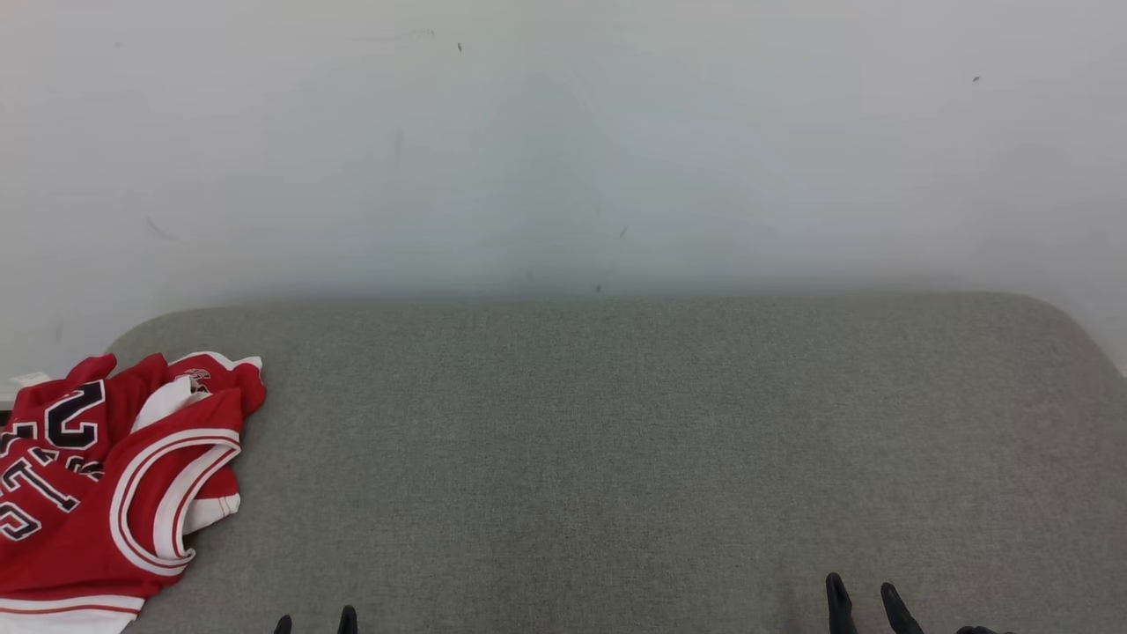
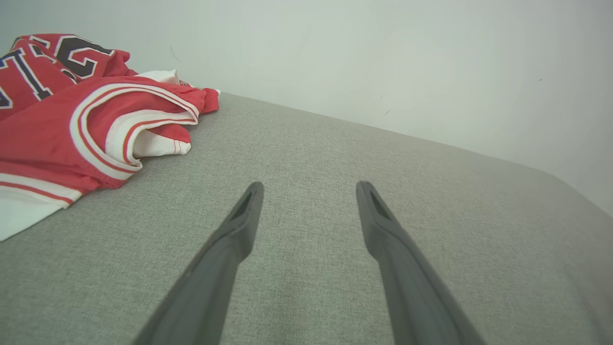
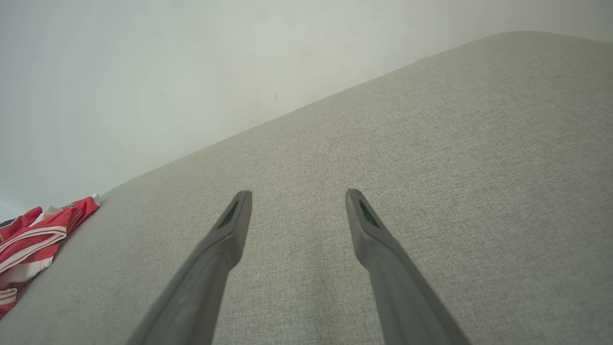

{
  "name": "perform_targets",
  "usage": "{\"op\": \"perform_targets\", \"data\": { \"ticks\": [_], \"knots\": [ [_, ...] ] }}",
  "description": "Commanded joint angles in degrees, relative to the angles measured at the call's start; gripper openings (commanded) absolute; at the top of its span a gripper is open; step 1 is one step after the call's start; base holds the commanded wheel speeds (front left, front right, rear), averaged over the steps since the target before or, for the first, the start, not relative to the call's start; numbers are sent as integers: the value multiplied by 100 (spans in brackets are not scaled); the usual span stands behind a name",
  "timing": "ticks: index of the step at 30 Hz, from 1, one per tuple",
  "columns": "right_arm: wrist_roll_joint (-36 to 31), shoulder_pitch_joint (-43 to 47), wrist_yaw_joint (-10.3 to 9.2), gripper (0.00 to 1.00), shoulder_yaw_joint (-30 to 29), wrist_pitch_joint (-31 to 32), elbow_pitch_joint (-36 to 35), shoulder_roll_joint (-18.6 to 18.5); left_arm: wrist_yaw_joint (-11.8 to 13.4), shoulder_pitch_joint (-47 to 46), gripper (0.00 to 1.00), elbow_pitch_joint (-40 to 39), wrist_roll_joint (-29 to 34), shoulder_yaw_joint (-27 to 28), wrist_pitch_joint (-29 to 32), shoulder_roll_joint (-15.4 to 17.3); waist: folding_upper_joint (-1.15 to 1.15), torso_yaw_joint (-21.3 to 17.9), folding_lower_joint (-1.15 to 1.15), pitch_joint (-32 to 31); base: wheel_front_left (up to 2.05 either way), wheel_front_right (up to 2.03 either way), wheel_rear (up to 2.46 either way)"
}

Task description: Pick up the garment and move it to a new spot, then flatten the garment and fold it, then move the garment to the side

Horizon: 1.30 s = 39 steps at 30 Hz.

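Observation:
A red jersey (image 1: 106, 484) with white trim and dark letters lies crumpled at the left edge of the grey cushion. The left wrist view has the jersey (image 2: 72, 120) at its upper left, and the right wrist view has the jersey (image 3: 28, 239) small at its far left. My left gripper (image 1: 315, 623) pokes up at the bottom of the head view, right of the jersey and apart from it; its fingers (image 2: 239, 225) stand open with nothing between them. My right gripper (image 1: 863, 603) is at the lower right, open and empty, over bare fabric (image 3: 297, 201).
The grey fabric cushion (image 1: 616, 440) spans the whole width, with rounded far corners. A plain white wall (image 1: 563, 141) rises straight behind its far edge. The jersey hangs off the cushion's left edge.

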Motion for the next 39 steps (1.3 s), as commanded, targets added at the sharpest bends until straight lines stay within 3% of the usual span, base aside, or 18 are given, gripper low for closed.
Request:
{"op": "perform_targets", "data": {
  "ticks": [1, 29, 39],
  "knots": [
    [-143, 44, -11, 100, 23, -50, -5, -17, -34, 49, 100, -5, 127, 6, -47, 12, 0, -1, 0, -9, 0, 0, 0],
    [-1205, 164, -14, 100, 168, -340, 171, -18, -35, 233, 100, 113, 895, 3, -342, -45, 0, -24, 0, -204, 0, 0, 0],
    [-1226, 186, -14, 100, 153, -327, 147, -18, -30, 195, 100, 149, 768, -16, -329, -48, 0, -21, 0, -200, 0, 0, 0]
  ]
}}
